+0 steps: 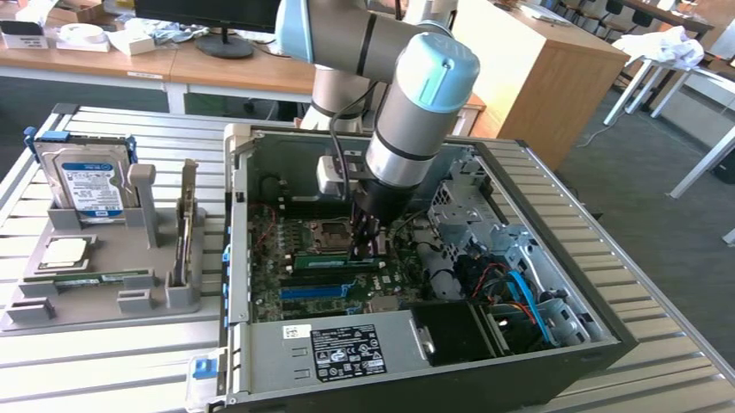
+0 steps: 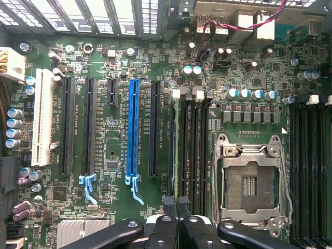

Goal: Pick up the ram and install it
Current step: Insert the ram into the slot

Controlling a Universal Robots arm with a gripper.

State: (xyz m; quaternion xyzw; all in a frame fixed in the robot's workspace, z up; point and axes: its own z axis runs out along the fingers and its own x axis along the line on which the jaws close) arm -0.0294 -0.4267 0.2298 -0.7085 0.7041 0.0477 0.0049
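Fingers (image 2: pixel 169 206) pressed together, tips down at ram (image 1: pixel 333 261) standing in motherboard (image 2: pixel 116 129) slot; I judge them closed for pushing stick home, not gripping.

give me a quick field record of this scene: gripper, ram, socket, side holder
gripper: shut on the top edge of the ram stick, inside the open pc case
ram stick: standing on edge in a memory slot, beside the cpu socket
cpu socket: empty, no chip in it
grey holder: outside the case, on the exterior view's left
on holder: hard drive upright with a blue label, processor chip lying flat
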